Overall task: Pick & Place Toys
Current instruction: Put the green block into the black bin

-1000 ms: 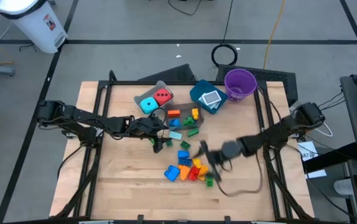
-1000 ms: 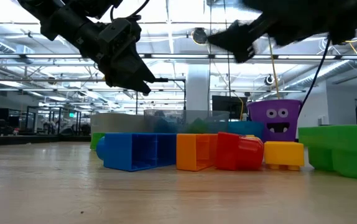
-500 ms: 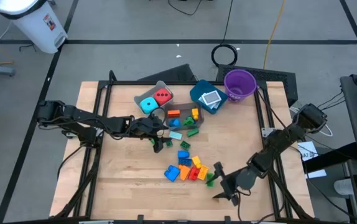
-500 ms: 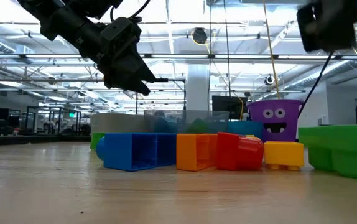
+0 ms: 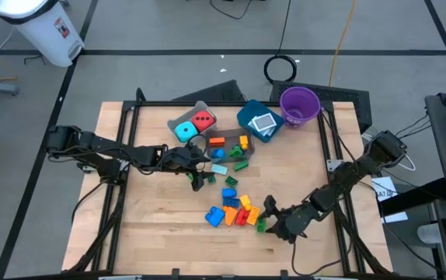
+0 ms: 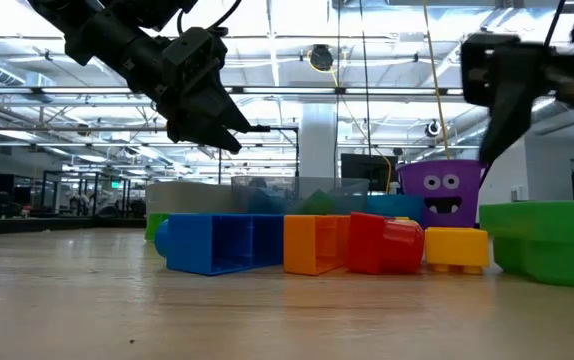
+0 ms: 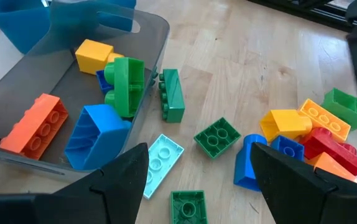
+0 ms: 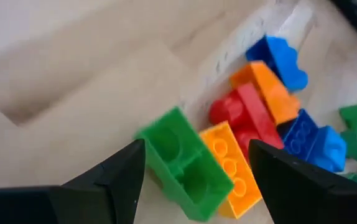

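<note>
At table centre: your left gripper [image 5: 196, 173] hovers with jaws spread over loose bricks [image 7: 217, 136] beside the grey bin [image 5: 224, 148].
Right gripper [image 5: 273, 225]: jaws apart, at 4 o'clock of the brick pile [image 5: 235, 210], aligned on the green brick [image 8: 185, 163] to grasp it.
Surface: pale wood table [image 5: 153, 225].
Room: open workshop, purple cup [image 5: 299, 103] at 1 o'clock.

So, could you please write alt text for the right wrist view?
The right gripper, jaws open, points at a green brick on the wooden table. Beside that brick lie yellow, red, orange and blue bricks.
</note>
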`<action>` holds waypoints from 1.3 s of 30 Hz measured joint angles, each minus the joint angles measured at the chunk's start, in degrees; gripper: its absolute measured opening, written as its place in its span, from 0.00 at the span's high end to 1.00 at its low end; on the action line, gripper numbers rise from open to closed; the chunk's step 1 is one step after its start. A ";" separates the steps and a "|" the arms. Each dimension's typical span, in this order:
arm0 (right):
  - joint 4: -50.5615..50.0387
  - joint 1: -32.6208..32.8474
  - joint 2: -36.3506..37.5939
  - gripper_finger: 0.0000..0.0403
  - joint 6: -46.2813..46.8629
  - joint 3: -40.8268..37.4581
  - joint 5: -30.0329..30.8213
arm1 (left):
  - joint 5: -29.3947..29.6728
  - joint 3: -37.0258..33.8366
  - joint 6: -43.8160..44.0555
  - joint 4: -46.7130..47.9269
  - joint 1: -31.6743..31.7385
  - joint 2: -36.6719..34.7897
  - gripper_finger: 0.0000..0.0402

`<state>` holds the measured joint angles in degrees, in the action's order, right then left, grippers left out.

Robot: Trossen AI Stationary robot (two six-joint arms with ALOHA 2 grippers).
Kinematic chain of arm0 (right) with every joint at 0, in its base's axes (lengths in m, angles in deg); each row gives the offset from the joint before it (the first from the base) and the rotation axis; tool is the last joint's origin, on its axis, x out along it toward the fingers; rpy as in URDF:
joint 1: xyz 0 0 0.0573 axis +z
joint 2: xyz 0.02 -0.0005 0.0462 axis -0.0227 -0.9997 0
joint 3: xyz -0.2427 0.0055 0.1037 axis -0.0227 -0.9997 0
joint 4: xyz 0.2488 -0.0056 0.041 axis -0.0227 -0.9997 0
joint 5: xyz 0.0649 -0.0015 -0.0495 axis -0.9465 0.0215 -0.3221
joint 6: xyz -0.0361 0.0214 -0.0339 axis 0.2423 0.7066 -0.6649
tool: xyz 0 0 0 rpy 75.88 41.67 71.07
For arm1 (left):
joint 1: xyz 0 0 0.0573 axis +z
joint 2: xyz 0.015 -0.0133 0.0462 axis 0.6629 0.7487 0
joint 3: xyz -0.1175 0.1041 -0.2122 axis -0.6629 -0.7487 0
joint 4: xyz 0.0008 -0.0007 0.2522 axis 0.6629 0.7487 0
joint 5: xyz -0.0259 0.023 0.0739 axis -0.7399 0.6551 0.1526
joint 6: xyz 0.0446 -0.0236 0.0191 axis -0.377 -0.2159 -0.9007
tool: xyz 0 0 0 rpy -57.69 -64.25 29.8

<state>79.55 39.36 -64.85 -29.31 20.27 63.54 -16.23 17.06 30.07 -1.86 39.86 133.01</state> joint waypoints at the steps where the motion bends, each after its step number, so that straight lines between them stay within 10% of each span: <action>1: 0.00 -0.68 -0.78 0.37 -0.91 0.00 -0.28 | 0.00 0.00 0.00 -0.01 0.01 0.00 0.29; 16: 31.63 -6.99 -13.00 0.36 1.98 -0.02 -1.86 | 0.00 -0.01 0.20 -0.03 0.01 0.00 0.29; 30: 51.36 -6.14 -12.63 0.36 27.76 0.01 -1.99 | 0.27 -0.02 0.06 -0.03 0.03 0.00 0.29; 39: 4.13 -4.50 -16.12 0.36 32.10 14.26 -4.21 | 0.94 -0.02 0.14 -0.08 0.03 0.02 0.29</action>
<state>83.68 34.86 -80.97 2.79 34.53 59.33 -15.28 17.04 30.20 -1.94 39.89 133.04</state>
